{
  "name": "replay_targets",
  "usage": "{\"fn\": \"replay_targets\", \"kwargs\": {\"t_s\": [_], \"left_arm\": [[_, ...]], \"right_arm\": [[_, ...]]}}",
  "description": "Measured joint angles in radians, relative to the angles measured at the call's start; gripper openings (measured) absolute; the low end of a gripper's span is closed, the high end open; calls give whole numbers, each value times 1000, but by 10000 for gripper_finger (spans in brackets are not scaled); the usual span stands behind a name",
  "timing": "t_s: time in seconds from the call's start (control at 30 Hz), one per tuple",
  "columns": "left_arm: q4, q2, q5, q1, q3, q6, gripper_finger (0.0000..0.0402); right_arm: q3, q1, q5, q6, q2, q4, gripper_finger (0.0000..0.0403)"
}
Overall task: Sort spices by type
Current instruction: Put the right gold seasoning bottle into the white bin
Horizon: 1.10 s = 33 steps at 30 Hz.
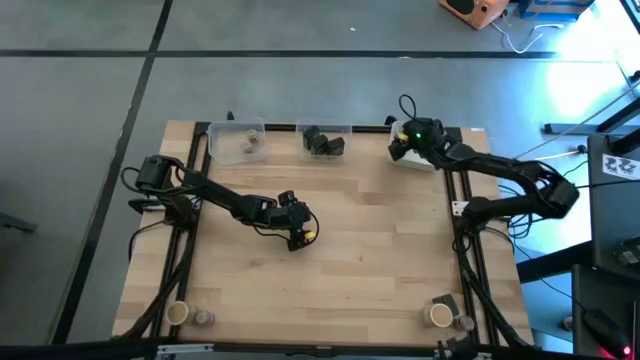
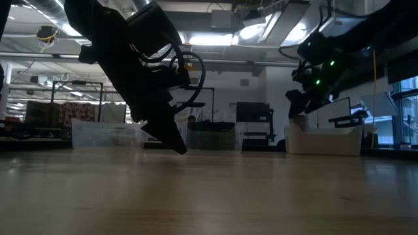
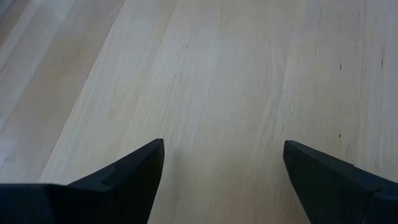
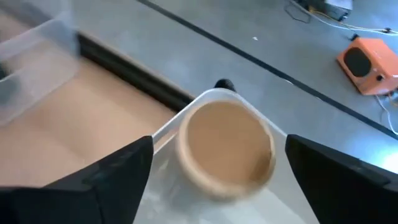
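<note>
My right gripper (image 1: 400, 146) hangs open over the white tub (image 1: 420, 158) at the table's far right. In the right wrist view a tan cylinder with a pale top (image 4: 227, 149) shows between and below the open fingers (image 4: 124, 168), at the tub's corner (image 4: 186, 111), apart from both. Whether it rests in the tub, I cannot tell. My left gripper (image 1: 303, 238) is open and empty, low over bare wood at the table's middle (image 3: 224, 93). Brownish jars lie in the left clear tub (image 1: 238, 140), and dark blocks lie in the middle clear tub (image 1: 325, 140).
A tan cylinder (image 1: 177, 313) and a brownish jar (image 1: 204, 317) stand at the near left edge. A dark block (image 1: 443, 302), a tan cylinder (image 1: 440, 316) and a jar (image 1: 465, 322) stand at the near right. The three tubs line the far edge.
</note>
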Motion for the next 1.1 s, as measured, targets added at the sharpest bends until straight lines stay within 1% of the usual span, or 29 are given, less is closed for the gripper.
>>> {"fn": "replay_targets", "kwargs": {"t_s": [0.13,0.33,0.4,0.53,0.63,0.77,0.9,1.1], "left_arm": [[0,0,0,0,0,0,312],[0,0,0,0,0,1,312],[0,0,0,0,0,4,312],[0,0,0,0,0,4,312],[0,0,0,0,0,-1,312],[0,0,1,0,0,-38,312],[0,0,2,0,0,-74,312],[1,0,1,0,0,-85,312]], "right_arm": [[0,55,-5,-25,-135,-134,357],[0,188,-7,-25,-335,-380,359],[0,240,-28,-25,-390,-453,359],[0,341,-109,-11,-464,-559,360],[0,420,-136,29,-485,-618,360],[16,534,-133,63,-489,-645,360],[67,628,-94,138,-468,-702,360],[154,736,-104,293,-423,-809,360]]}}
